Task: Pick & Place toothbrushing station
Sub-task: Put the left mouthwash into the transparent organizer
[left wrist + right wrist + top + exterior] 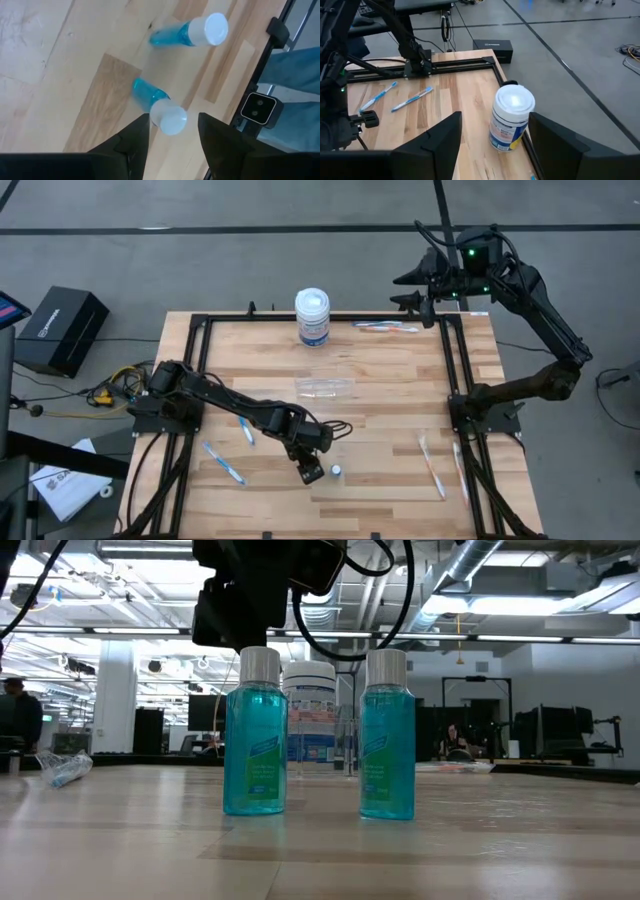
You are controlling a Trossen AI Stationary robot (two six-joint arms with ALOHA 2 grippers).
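Two small bottles of blue liquid with white caps stand upright near the table's front middle, the left bottle point(255, 735) and the right bottle point(388, 735). My left gripper point(173, 120) points down over the left bottle, open, its fingertips just above the cap point(169, 116). The see-through holder point(325, 387) lies on the table's middle. Blue-and-white toothbrushes lie flat at the near left point(222, 462), orange-and-white ones at the near right point(430, 465), and one of each at the far right point(385, 327). My right gripper point(425, 290) waits open, high over the far right corner.
A white jar with a blue label point(313, 315) stands at the far middle edge. A black frame rail point(452, 370) runs round the tabletop. A black box point(62, 330) sits on the floor to the left. People show in the room behind.
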